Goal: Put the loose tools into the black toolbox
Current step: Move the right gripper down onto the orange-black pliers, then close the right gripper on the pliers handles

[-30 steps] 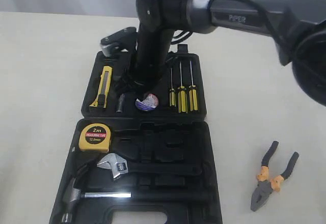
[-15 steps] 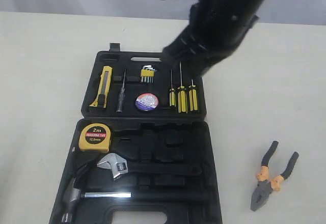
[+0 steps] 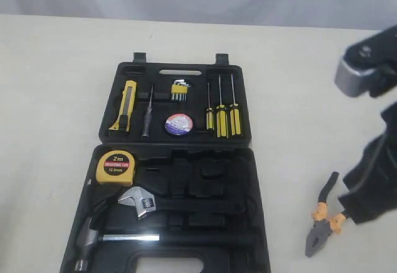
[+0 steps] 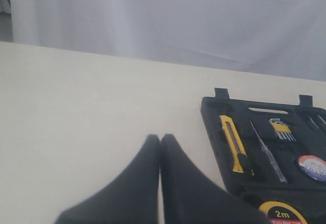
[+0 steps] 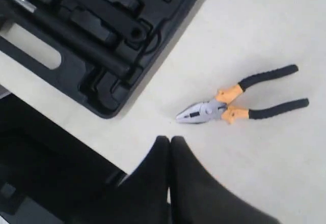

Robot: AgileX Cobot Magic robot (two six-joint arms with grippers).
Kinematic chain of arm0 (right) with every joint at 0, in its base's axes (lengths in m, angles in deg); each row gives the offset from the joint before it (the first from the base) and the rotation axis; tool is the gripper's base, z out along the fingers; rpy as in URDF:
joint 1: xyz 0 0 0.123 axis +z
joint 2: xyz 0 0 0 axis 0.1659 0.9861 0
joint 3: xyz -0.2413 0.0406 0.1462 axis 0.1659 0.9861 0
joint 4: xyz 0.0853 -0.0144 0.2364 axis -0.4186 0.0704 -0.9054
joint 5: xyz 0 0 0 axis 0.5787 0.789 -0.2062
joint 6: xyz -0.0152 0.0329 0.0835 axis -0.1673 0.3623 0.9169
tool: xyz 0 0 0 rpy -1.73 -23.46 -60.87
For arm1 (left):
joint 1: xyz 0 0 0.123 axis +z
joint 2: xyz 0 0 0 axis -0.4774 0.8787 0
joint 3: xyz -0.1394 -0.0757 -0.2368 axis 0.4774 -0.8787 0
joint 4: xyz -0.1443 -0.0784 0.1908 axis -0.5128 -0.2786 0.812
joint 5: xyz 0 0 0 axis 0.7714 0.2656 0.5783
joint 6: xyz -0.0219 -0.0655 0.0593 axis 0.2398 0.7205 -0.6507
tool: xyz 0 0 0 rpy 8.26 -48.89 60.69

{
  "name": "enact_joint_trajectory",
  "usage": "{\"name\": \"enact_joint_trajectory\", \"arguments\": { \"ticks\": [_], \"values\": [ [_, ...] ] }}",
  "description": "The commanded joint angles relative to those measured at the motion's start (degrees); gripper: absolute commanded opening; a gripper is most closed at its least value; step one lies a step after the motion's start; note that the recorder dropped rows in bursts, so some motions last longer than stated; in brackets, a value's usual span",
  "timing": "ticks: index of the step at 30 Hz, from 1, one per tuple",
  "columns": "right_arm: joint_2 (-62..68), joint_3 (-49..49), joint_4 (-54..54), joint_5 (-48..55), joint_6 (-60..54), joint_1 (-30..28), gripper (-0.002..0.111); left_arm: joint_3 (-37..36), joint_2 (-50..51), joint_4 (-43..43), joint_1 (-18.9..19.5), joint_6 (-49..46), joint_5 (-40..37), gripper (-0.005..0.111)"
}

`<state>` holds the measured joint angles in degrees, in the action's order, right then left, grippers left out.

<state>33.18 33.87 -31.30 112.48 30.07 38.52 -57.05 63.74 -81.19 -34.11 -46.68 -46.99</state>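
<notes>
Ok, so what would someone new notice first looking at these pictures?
The large open black moulded-plastic toolbox fills the middle of the pale table, with a round yellow tape measure bright in the half nearer the camera. To its right, pliers with black-orange handles lie alone on the table, the right arm's shut fingers hovering near them.

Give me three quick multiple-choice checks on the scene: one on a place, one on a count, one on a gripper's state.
1. The pliers lie:
A) on the table, beside the toolbox
B) in the toolbox
C) in a gripper

2. The yellow-handled screwdrivers number:
A) two
B) five
C) three

3. The right gripper is:
A) open
B) shut, empty
C) shut on the pliers

Answers:
1 A, they rest on bare table outside the case.
2 C, three lie side by side.
3 B, its fingers meet with nothing between.
</notes>
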Motion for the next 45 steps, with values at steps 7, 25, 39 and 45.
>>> {"name": "enact_joint_trajectory", "arguments": {
  "ticks": [7, 25, 39, 45],
  "values": [
    [-3.76, 17.14, 4.51, -1.34, -7.89, -0.21, -0.001, 0.30, 0.23, 0.22, -0.33, -0.02, -0.06, 0.000],
    [18.42, 18.50, 10.47, -17.97, -17.56, 0.09, -0.001, 0.30, 0.23, 0.22, -0.33, -0.02, -0.06, 0.000],
    [20.52, 18.50, 21.76, -28.77, -47.35, 4.08, 0.010, 0.30, 0.23, 0.22, -0.33, -0.02, -0.06, 0.000],
    [20.52, 18.50, 23.41, -28.89, -52.42, 4.08, 0.047, 0.30, 0.23, 0.22, -0.33, -0.02, -0.06, 0.000]
  ]
}}
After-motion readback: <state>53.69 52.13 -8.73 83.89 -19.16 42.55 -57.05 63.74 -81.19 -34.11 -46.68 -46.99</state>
